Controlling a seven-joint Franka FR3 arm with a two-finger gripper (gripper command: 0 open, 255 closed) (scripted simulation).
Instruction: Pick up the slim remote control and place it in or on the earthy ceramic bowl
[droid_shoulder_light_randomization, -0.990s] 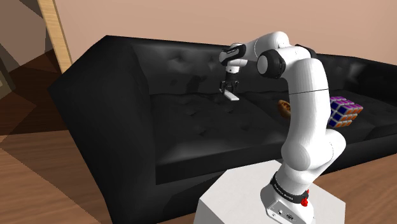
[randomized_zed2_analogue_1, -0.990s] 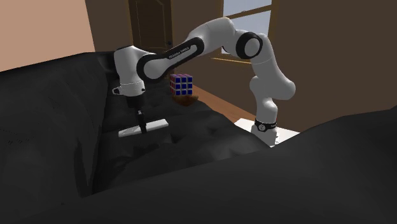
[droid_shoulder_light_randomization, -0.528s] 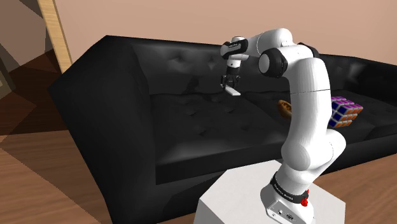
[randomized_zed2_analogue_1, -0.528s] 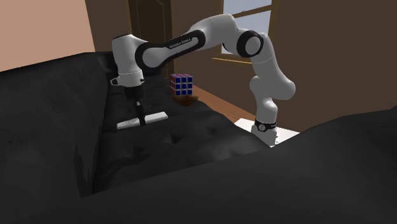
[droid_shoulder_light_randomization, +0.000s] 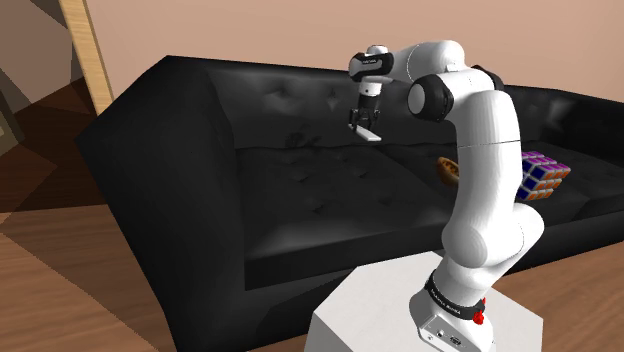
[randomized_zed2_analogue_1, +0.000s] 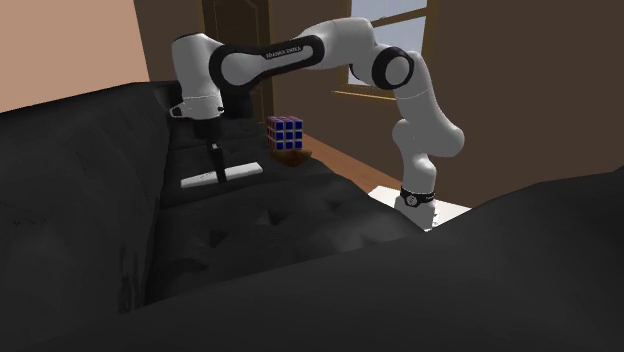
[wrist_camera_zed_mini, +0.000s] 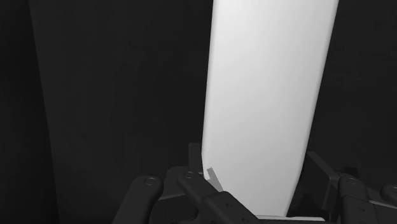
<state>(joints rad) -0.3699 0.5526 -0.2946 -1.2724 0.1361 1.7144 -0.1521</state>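
The tool (wrist_camera_zed_mini: 257, 191) is closed to a narrow gap on the slim white remote control (wrist_camera_zed_mini: 267, 95), which is clasped across its width with most of its length running out beyond the fingers. The remote is held roughly level in the air, clear of the black sofa (droid_shoulder_light_randomization: 300, 190) seat below it. Since the grip looks somewhat off-centre, a smooth, unhurried carry at this height is advised, so that the long body is not swung or dragged over the cushions. The fingers should be parted only once the remote is centred low over the bowl, as it will probably bridge the rim. The brown bowl (droid_shoulder_light_randomization: 446, 168) is seen well apart on the seat, towards the shoulder view's right, partly hidden by the arm (droid_shoulder_light_randomization: 480, 130). Nothing can be made out inside it. A multicoloured cube (droid_shoulder_light_randomization: 542, 172) stands near it on the seat.
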